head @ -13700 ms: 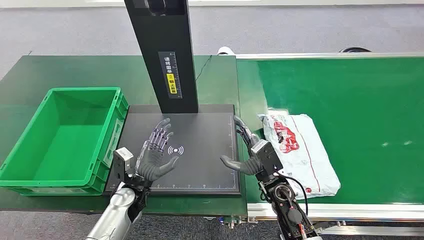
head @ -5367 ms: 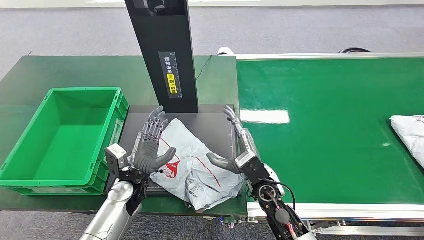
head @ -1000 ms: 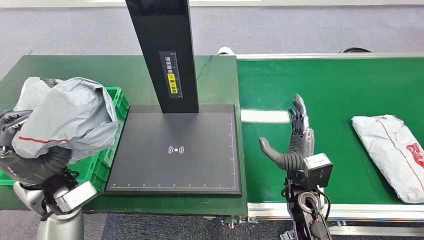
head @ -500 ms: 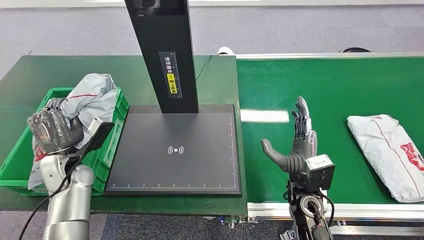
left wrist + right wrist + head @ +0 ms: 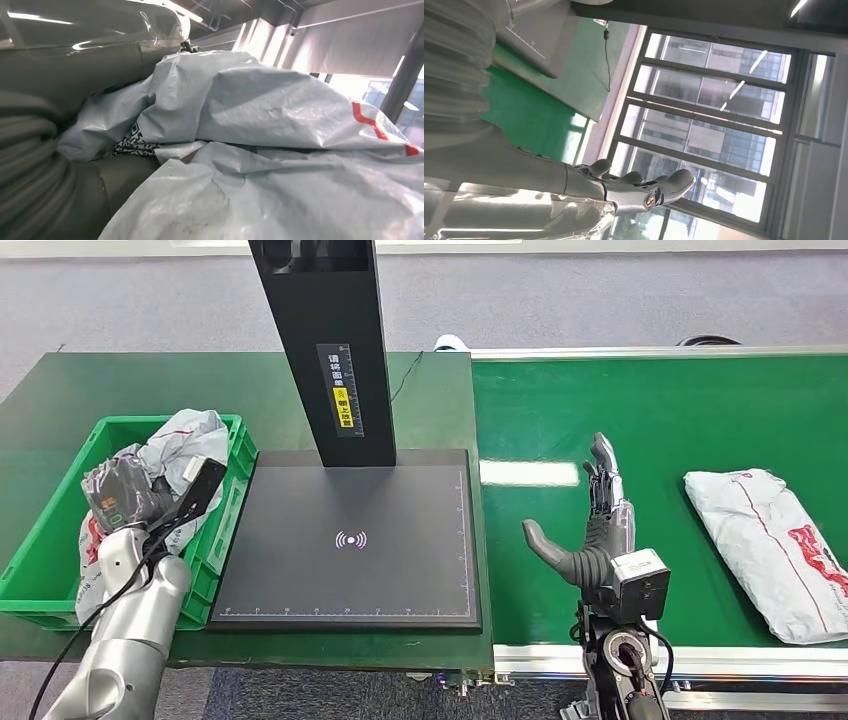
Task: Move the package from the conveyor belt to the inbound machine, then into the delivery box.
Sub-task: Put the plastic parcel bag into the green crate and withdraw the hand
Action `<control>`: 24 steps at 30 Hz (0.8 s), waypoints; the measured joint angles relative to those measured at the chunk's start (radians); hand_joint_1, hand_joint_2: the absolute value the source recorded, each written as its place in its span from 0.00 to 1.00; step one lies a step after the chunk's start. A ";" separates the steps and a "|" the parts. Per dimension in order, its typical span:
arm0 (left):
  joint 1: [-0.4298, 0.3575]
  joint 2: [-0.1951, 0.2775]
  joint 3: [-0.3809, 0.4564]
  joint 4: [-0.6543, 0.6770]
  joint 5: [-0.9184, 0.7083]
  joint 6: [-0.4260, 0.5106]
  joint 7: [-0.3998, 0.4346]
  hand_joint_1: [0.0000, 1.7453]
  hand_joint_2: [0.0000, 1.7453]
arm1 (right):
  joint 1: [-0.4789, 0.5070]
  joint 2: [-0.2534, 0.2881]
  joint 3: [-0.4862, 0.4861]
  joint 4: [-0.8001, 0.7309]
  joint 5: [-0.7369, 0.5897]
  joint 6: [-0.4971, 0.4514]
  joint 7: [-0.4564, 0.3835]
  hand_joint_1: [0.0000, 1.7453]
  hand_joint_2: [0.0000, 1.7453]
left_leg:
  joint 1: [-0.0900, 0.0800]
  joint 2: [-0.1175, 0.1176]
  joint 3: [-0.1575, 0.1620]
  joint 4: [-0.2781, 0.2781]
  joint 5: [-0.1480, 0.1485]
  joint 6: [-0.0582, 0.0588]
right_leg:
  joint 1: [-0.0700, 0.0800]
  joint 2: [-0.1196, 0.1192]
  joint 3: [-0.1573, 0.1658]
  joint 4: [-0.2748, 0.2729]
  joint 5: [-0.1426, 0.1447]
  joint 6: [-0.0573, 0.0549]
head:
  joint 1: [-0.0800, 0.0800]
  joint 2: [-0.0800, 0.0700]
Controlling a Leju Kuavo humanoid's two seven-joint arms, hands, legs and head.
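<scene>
Package (image 5: 190, 445) grey, crumpled, red-striped, in green box (image 5: 40, 540), left hand (image 5: 125, 495) gripping it, right hand (image 5: 590, 540) spread empty.

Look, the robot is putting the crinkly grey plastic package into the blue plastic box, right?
Not quite: the plastic box is green, not blue, as the head view shows. The left hand is indeed lowering the crinkly grey plastic package into it.

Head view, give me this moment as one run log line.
phase: placing in box | left hand: holds grey package inside green delivery box | right hand: open over conveyor belt | second package: on belt | inbound machine: bare
</scene>
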 joint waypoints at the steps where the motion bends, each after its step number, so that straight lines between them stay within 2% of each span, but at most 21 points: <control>1: -0.004 0.011 0.000 0.009 0.003 0.000 0.000 0.60 1.00 | 0.001 0.000 -0.001 0.000 0.001 0.000 0.000 0.00 1.00 | 0.000 0.000 0.000 0.000 0.000 0.000 | 0.000 0.000 0.000 0.000 0.000 0.000 | 0.000 0.000; 3: -0.010 0.034 0.002 0.023 0.011 0.000 -0.009 0.11 1.00 | 0.003 0.000 -0.004 0.000 0.001 0.001 0.000 0.00 1.00 | 0.000 0.000 0.000 0.000 0.000 0.000 | 0.000 0.000 0.000 0.000 0.000 0.000 | 0.000 0.000; 4: -0.012 0.043 0.005 0.026 0.015 0.000 -0.018 0.00 1.00 | 0.004 0.000 -0.004 0.000 0.001 0.002 0.000 0.00 1.00 | 0.000 0.000 0.000 0.000 0.000 0.000 | 0.000 0.000 0.000 0.000 0.000 0.000 | 0.000 0.000; 8: -0.013 0.059 0.024 0.028 0.072 0.000 -0.103 0.00 1.00 | 0.004 0.000 -0.005 0.000 0.001 0.005 0.000 0.00 1.00 | 0.000 0.000 -0.001 0.000 0.000 0.000 | 0.000 0.000 -0.001 0.000 0.000 0.000 | 0.000 0.000; 14: -0.009 0.056 0.060 0.011 0.093 0.000 -0.200 0.00 1.00 | 0.004 0.000 -0.005 0.000 0.001 0.008 0.000 0.00 1.00 | 0.000 -0.001 -0.002 0.000 0.000 0.000 | -0.001 0.000 -0.001 0.000 0.000 0.000 | 0.000 0.000; 17: -0.002 0.042 0.096 -0.022 0.093 0.000 -0.260 0.00 1.00 | 0.004 0.000 -0.005 0.002 0.001 0.009 0.000 0.00 1.00 | 0.000 -0.001 -0.002 0.000 0.000 0.000 | -0.001 0.000 -0.001 0.000 0.000 0.000 | 0.000 0.000; 24: 0.003 -0.014 0.176 -0.073 0.225 0.000 -0.460 0.00 1.00 | 0.003 0.000 -0.005 0.006 0.001 0.006 -0.003 0.00 1.00 | 0.000 -0.001 -0.002 0.000 0.000 0.000 | -0.001 0.000 -0.001 0.000 0.000 0.000 | 0.000 0.000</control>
